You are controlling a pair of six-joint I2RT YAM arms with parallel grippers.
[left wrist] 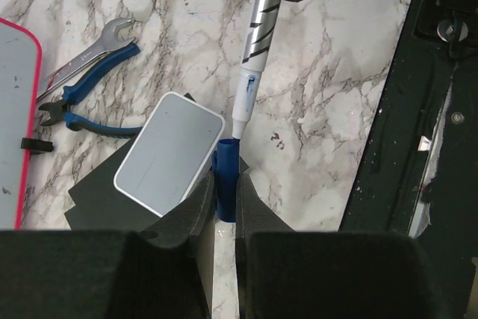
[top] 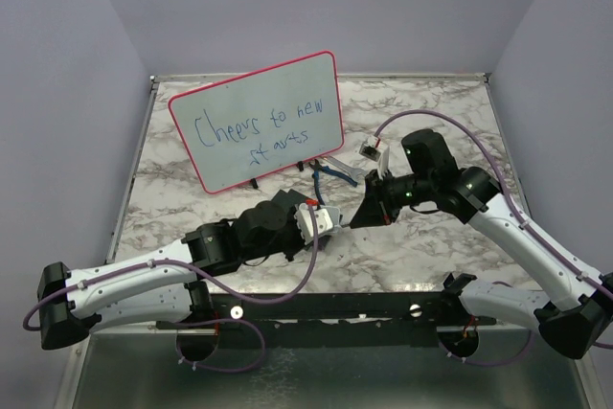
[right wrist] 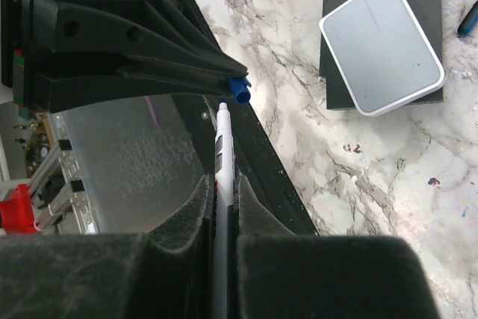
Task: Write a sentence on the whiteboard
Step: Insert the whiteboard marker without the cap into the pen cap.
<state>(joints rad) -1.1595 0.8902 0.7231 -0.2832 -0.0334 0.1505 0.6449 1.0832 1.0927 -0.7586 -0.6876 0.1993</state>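
The whiteboard (top: 254,122) stands tilted at the back left, with its red-pink frame. The sentence (top: 259,129) reads "Cheers to new starts" in blue, in two lines. My left gripper (left wrist: 225,184) is shut on a blue marker cap (left wrist: 226,166). My right gripper (right wrist: 222,184) is shut on the white-and-silver marker (right wrist: 222,143). The marker (left wrist: 254,50) points at the cap, its tip right at the cap's mouth. The two grippers meet above the table's middle, left gripper (top: 321,220) facing right gripper (top: 362,213). The board's edge (left wrist: 15,125) shows in the left wrist view.
A dark block with a grey-white pad (left wrist: 170,153) lies just left of the cap in the left wrist view, right of it in the right wrist view (right wrist: 381,46). Blue-handled pliers (left wrist: 89,113) and a wrench (left wrist: 82,54) lie near the board's foot. The black mounting rail (top: 335,308) runs along the near edge.
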